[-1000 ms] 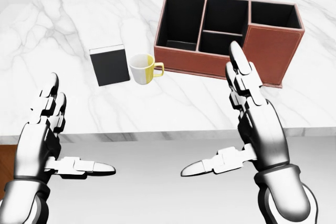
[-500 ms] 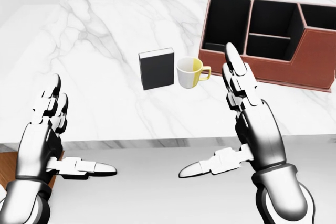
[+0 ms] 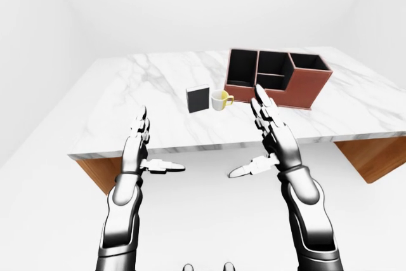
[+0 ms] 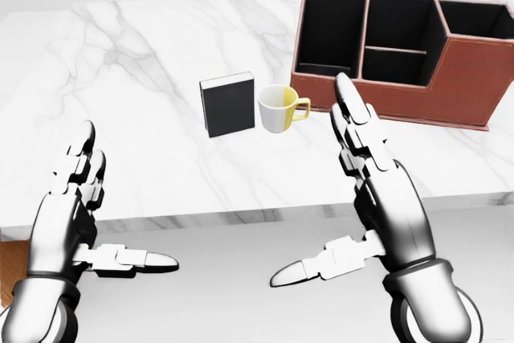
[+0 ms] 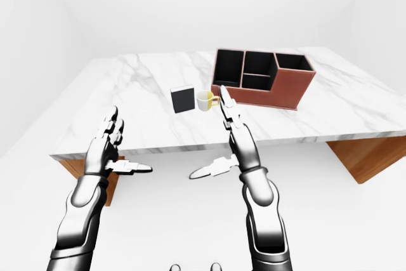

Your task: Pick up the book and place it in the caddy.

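In the head view, both my hands are spread wide and hold nothing: left hand point(image 4: 68, 222), right hand point(image 4: 377, 198). The book point(image 4: 229, 105) stands on the marble table point(image 4: 120, 78), touching or just beside the yellow cup point(image 4: 279, 108).

In the left-eye view, the caddy point(image 3: 279, 79) waits near the cup. I should reach slowly and miss the cup.

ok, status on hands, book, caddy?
Left hand and right hand open, empty, short of the table. Book upright on the table, untouched. Mug sits between book and caddy.
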Tool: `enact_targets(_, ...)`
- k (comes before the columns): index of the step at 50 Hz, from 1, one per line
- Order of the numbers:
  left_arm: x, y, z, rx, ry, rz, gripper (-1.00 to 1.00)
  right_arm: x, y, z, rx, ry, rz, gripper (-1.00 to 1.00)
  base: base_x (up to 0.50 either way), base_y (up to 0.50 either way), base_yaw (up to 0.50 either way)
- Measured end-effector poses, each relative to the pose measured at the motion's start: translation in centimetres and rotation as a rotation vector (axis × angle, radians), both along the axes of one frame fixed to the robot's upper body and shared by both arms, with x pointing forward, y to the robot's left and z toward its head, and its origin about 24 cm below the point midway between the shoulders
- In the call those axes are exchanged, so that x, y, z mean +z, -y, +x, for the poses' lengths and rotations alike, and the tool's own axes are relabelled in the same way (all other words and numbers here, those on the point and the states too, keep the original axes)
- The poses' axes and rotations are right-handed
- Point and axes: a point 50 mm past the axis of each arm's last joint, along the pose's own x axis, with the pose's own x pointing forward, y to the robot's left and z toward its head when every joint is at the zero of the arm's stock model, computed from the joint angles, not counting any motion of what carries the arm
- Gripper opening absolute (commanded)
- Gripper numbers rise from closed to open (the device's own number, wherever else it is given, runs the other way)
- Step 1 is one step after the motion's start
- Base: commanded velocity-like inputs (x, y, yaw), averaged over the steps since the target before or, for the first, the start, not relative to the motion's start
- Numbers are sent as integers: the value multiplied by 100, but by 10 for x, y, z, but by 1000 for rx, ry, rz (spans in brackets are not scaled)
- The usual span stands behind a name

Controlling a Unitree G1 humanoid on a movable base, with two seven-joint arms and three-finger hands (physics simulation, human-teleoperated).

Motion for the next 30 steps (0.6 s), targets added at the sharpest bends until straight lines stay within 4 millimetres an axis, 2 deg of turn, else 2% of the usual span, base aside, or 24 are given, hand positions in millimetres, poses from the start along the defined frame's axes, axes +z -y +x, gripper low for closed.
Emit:
enact_targets(8,-3,-1,0,1,-14,-7,100,1,-1,-2,11,6,5,100,-15,1,-50)
enact_targets(10,-4,-2,0,3,-15,-4,100,2,-2,-2,8,8,12,100,-6,-34,0)
enact_targets(30,-4,-3,-2,5,-16,-23,100,0,-2,6,-26,1,11,100,1,0,0)
